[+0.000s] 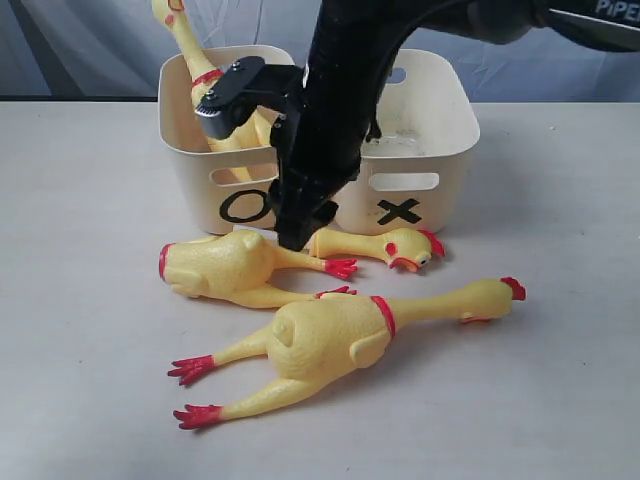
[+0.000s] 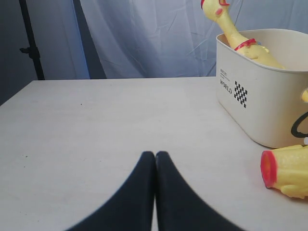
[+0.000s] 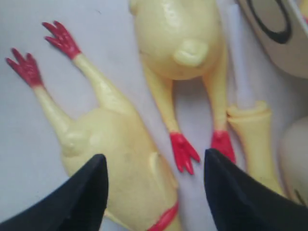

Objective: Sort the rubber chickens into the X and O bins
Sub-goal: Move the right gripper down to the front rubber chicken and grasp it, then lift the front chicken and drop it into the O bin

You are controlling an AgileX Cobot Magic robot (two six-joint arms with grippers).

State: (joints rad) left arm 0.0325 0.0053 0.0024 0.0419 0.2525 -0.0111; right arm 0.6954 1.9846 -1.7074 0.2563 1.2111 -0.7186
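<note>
Hanging over the chickens: the right gripper (image 3: pixel 155 156) is spreading its two black wedge-shaped fingers (image 3: pixel 86 197) wide apart, holding nothing, above the whole chicken (image 1: pixel 335 335) and the feet of the headless body (image 1: pixel 225 265).
Left gripper (image 2: pixel 155 155): its smooth black fingers (image 2: pixel 139 192) are pressing flat against each other with nothing between them, pointing low across the table (image 2: pixel 96 125).
Whole chicken: it is lying nearest me, long and pebbly yellow, wearing a red neck band and red comb, with both thin legs stretching out to red toes.
Headless body: it is lying just behind the whole chicken, plump, showing a red-rimmed open neck hole at one end and its red feet pointing toward the head piece (image 1: pixel 385 245).
Head piece: it is lying in front of the X bin (image 1: pixel 440 130), its narrow neck stump sitting beside the body's feet, red comb at the far end.
O bin (image 1: pixel 195 170): cream plastic with rounded corners, a slot handle and a black O, it is standing side by side with the matching X bin.
Third chicken (image 1: pixel 200 70): it is leaning inside the O bin, its neck and head poking up over the rim.
Table: it is looking matte and pale.
</note>
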